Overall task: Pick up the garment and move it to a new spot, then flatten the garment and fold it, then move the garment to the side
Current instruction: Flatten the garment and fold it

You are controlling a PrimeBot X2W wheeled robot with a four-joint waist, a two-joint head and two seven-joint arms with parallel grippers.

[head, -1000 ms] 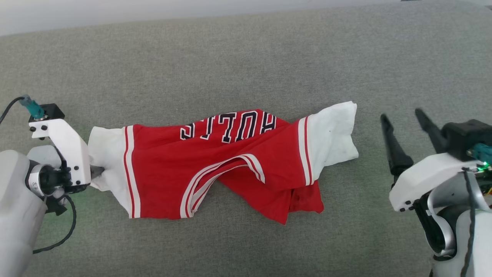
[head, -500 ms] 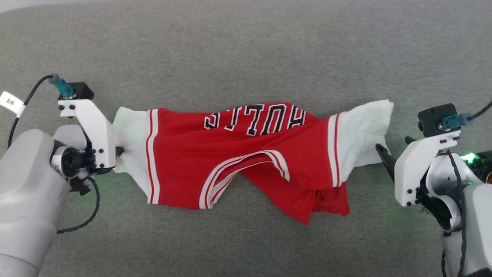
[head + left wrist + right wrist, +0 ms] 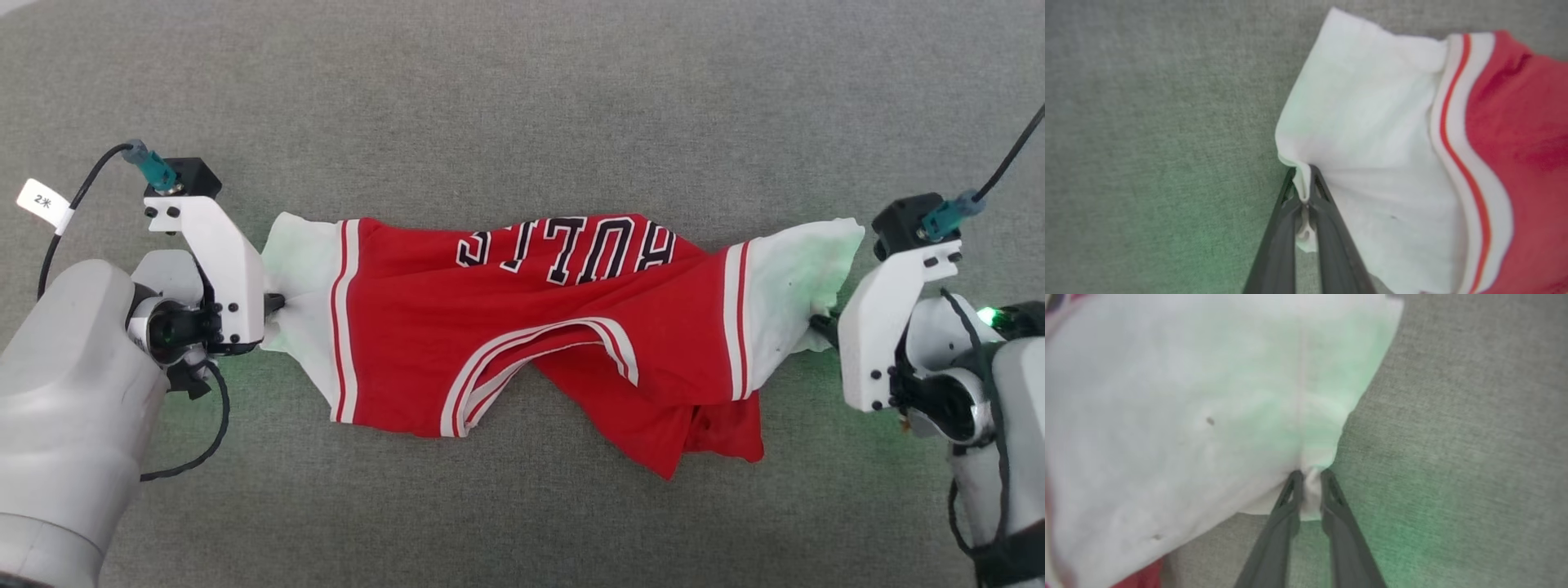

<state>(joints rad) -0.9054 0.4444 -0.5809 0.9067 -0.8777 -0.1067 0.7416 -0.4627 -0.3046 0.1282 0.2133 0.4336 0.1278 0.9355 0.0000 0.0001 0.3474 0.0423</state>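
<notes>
Place: most likely a robot test setup, hard to say more from this close.
Surface: plain grey woven fabric (image 3: pixel 522 98) underneath, wide, like a padded work mat.
Wiring: exposed black cable (image 3: pixel 225 416) and a paper tag (image 3: pixel 42 202) on another lead — rig-style.

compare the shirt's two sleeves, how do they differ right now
The left sleeve looks shorter, drawn in toward its pinch; the right sleeve reaches out farther, one corner flaring. On the left sleeve the left gripper has jaws pressed tight on a thin fold; on the right sleeve the right gripper has jaws slightly apart around a thicker bunch. Both are white with striped trim, pinched at the outer edge.
</notes>
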